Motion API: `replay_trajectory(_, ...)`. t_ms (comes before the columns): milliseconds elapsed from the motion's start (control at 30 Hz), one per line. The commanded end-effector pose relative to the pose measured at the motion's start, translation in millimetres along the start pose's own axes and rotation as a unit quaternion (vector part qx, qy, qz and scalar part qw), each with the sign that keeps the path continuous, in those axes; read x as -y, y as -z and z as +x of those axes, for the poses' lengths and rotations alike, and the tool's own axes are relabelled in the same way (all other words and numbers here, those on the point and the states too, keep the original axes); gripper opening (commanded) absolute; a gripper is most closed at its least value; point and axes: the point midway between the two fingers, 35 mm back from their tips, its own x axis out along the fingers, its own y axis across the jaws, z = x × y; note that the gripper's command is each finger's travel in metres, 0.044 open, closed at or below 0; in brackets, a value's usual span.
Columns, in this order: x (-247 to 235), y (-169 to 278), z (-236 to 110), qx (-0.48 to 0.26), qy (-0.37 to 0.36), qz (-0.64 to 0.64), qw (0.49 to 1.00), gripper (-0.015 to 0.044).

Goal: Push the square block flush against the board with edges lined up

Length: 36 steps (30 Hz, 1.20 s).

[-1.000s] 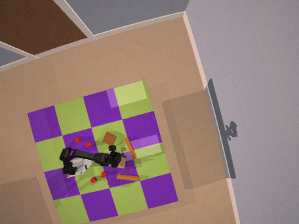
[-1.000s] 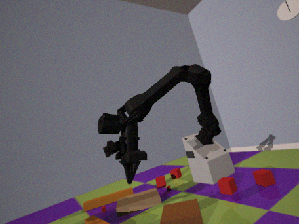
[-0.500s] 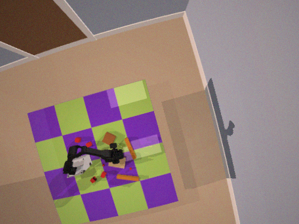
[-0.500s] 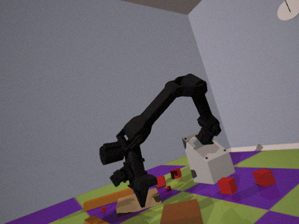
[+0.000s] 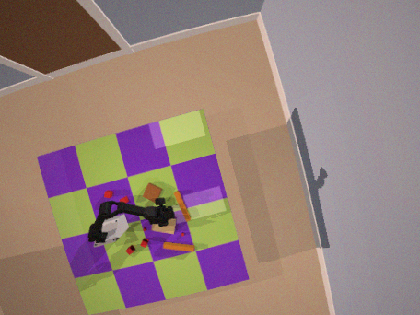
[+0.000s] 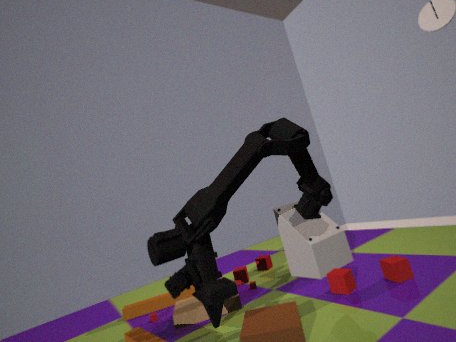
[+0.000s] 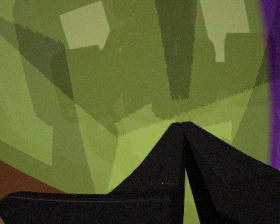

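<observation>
The brown square block [image 5: 152, 192] [image 6: 272, 323] lies flat on the checkered mat [image 5: 184, 277]; a corner of it shows at the lower left of the wrist view [image 7: 9, 185]. A tan slab [image 5: 166, 229] [image 6: 187, 312] lies a short way from it, apart from the block. Two thin orange bars lie nearby, one [image 5: 182, 205] [image 6: 140, 335] beside the tan slab and one [image 5: 178, 247] [image 6: 152, 303] beyond it. My gripper [image 5: 162, 213] [image 6: 216, 321] [image 7: 180, 131] is shut and empty. Its tip points down, close to the mat, between the brown block and the tan slab.
The arm's white base [image 5: 112, 228] [image 6: 312, 246] stands on the mat. Several small red cubes are scattered around it, such as two [image 6: 341, 280] [image 6: 396, 268] to the right of the base and others [image 5: 131, 250] [image 5: 109, 193] on either side of the arm.
</observation>
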Motion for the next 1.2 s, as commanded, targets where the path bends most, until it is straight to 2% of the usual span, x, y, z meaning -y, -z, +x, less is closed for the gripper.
replay_trajectory(0,-1.6,-8.8,-0.5,0.002,-0.002,0.000,1.000,0.0000)
replay_trajectory(1000,-0.6,-59.1,-1.5,0.003,-0.002,-0.001,1.000,0.0000)
replay_trajectory(1167,-0.6,-55.8,-1.4,0.003,-0.002,-0.001,1.000,0.0000)
